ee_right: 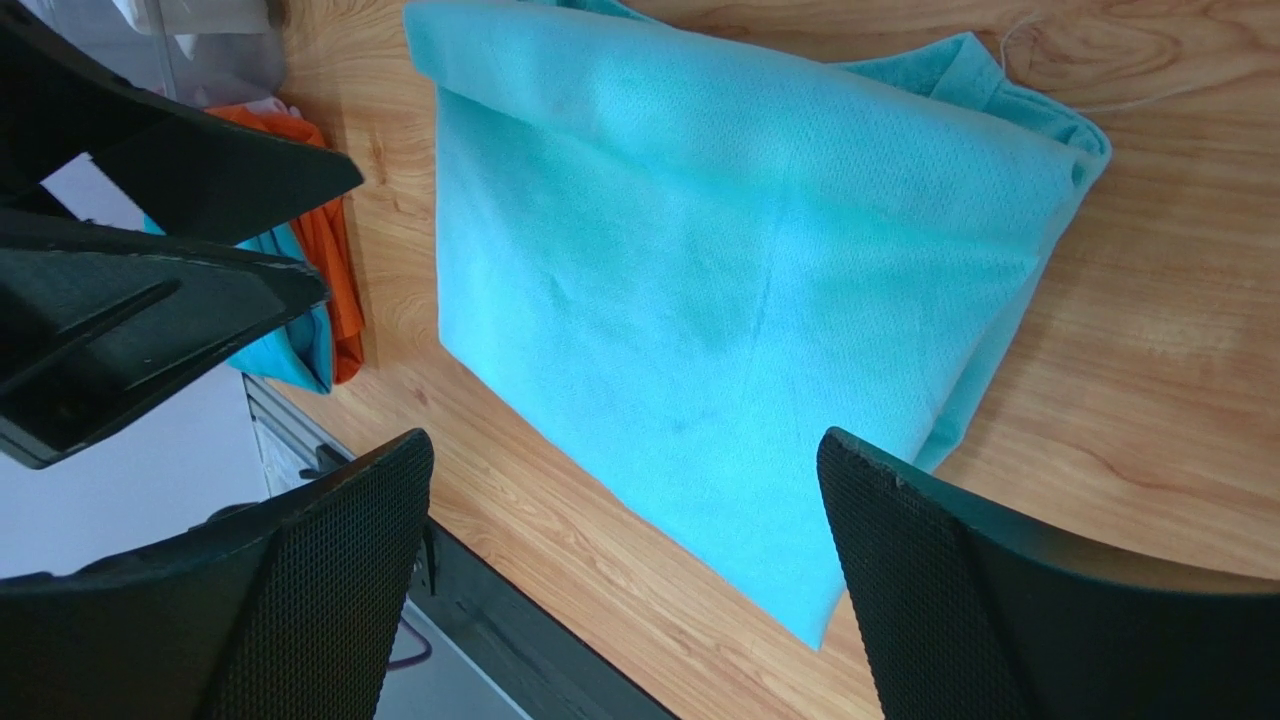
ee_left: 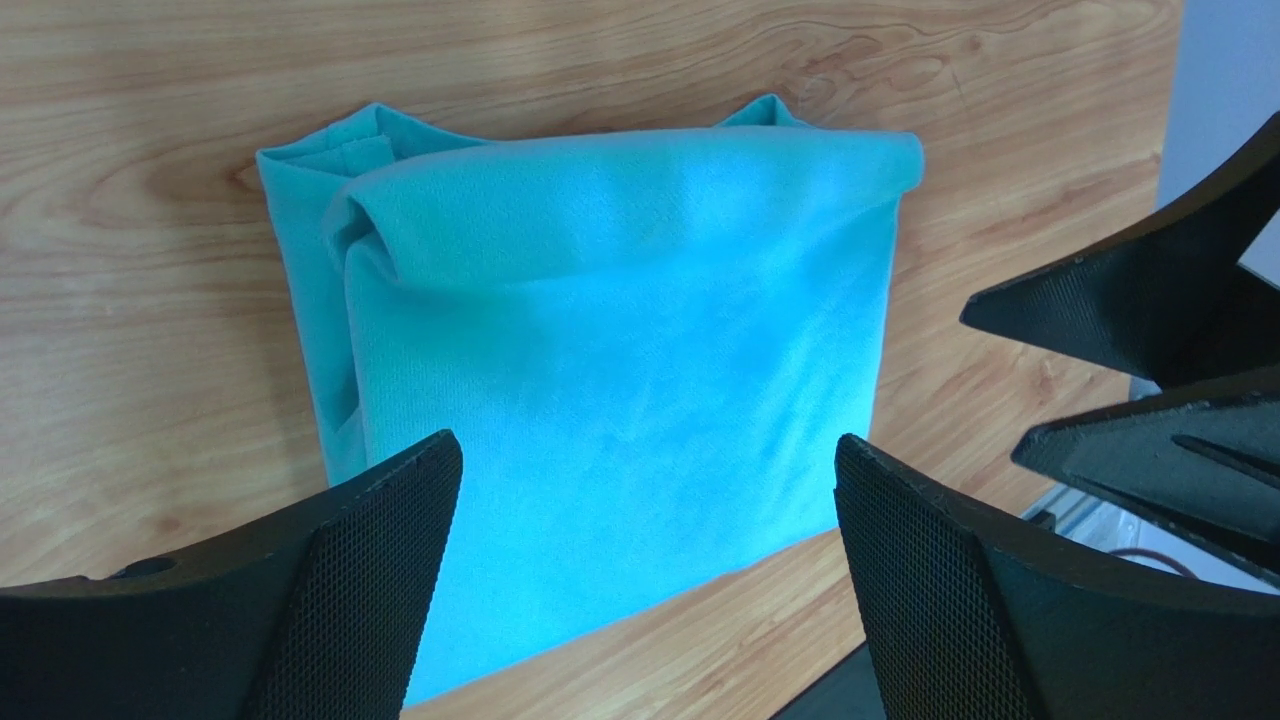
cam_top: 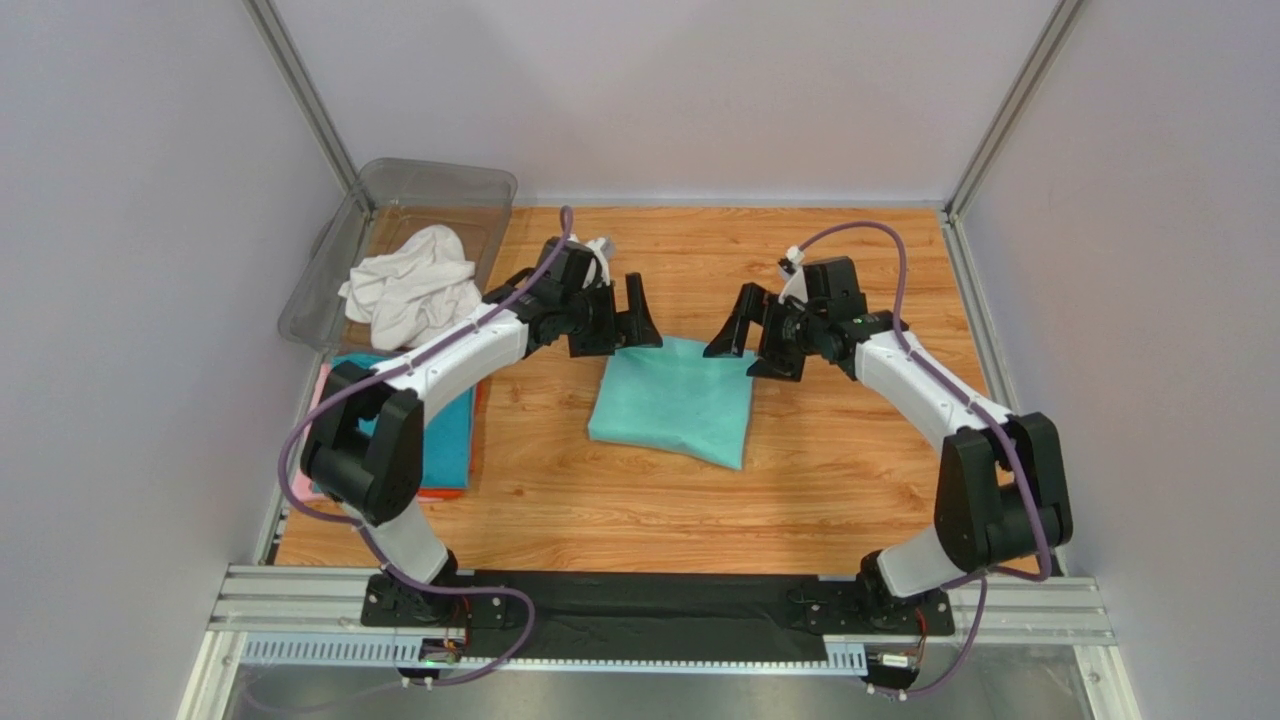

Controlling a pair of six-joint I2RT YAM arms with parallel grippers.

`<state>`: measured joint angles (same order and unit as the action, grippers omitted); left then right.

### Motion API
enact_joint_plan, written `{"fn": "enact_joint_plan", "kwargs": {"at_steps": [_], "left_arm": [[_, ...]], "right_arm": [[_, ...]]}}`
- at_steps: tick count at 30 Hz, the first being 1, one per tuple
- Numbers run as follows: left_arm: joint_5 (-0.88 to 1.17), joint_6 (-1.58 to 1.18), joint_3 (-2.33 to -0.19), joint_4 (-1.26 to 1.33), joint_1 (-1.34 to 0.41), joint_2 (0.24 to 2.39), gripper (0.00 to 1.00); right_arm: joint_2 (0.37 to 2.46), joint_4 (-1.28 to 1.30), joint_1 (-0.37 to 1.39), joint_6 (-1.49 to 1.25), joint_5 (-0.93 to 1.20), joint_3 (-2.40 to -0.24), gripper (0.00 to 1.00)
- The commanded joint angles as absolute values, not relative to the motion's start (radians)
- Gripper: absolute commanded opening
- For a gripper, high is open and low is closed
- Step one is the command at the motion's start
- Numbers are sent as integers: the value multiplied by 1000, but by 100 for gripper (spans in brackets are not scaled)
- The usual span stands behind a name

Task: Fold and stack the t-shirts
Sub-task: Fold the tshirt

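Left claw (cam_top: 631,318) & right claw (cam_top: 744,327) both wide open, holding nothing, above the folded green tee's (cam_top: 676,405) far corners.

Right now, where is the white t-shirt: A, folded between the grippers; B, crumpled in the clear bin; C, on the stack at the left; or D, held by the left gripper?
B: the white t-shirt lies bunched in the clear bin, far left in the top view.
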<state>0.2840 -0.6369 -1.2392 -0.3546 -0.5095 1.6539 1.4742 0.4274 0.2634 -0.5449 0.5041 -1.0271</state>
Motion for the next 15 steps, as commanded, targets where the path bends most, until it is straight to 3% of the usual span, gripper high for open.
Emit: {"fn": "enact_joint_plan", "kwargs": {"at_steps": [1,15], "left_arm": [[342,-643,-1291,-276,-502,1741,100],[291,-627,-1516,-328,-488,2016,100]], "right_arm": [[1538,330,267,-552,552,-1054,100],[1859,394,252,-499,480,-1298,100]]}}
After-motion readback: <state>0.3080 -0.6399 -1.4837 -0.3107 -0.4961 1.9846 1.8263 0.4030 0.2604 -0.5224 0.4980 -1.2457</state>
